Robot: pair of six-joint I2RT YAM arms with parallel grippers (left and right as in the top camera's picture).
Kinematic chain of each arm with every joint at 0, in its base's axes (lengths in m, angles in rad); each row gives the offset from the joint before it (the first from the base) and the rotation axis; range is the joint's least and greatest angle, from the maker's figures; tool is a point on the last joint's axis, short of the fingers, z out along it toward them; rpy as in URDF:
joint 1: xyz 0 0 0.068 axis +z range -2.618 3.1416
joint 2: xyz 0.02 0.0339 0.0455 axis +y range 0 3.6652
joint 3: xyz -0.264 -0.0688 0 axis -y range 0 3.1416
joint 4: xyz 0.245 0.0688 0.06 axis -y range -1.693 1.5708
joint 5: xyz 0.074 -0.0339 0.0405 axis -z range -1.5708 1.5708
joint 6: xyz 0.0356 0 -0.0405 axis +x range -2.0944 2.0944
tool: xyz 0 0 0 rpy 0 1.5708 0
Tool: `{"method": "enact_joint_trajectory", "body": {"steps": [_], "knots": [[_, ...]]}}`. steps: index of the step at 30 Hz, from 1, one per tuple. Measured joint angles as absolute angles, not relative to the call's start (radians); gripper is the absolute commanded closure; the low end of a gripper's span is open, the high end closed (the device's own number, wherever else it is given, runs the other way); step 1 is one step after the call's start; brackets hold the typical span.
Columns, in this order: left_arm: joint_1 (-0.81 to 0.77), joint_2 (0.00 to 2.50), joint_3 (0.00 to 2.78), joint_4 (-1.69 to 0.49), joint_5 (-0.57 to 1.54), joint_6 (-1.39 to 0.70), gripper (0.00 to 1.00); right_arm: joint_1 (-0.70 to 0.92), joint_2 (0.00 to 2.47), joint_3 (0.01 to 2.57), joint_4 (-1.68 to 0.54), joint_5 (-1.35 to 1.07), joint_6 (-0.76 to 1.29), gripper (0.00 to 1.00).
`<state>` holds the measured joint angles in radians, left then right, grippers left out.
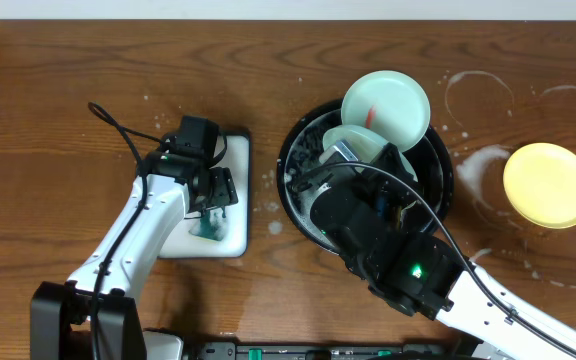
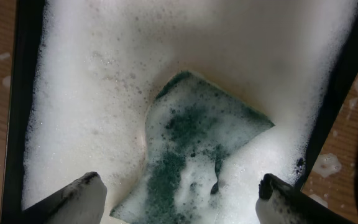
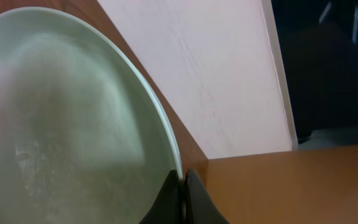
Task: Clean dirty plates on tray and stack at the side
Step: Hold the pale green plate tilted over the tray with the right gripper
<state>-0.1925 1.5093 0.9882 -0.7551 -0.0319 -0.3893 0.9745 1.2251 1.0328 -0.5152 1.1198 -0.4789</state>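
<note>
Right gripper [image 3: 184, 188] pinches rim of pale mint round plate [image 3: 61, 124], tilted over round black tray [image 1: 288, 185], seemingly for scrubbing; left gripper [image 2: 179, 193] gapes above sudsy green sponge [image 2: 197, 137]; pale yellow plate [image 1: 548, 185] parked at tray's three o'clock.

Mint plates [image 1: 385, 102], one smeared red, pale yellow plate [image 1: 549, 185], black tray [image 1: 284, 170], green sponge [image 2: 191, 155], brown wood-grain table [image 1: 48, 120]

Even bright light; foam [image 2: 104, 74] glares white, the close plate [image 3: 61, 124] blurs.

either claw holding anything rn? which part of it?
Right claw pinches a mint plate by its rim. Left claw is open over the sponge, holding nothing.
</note>
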Motion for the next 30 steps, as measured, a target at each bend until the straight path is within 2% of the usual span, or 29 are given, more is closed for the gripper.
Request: {"method": "enact_joint_trajectory", "body": {"steps": [30], "knots": [[-0.192,1.509,0.988,-0.755,-0.031,-0.389,0.18,0.974,1.225,1.033,-0.557,1.119,-0.477,0.99]]}}
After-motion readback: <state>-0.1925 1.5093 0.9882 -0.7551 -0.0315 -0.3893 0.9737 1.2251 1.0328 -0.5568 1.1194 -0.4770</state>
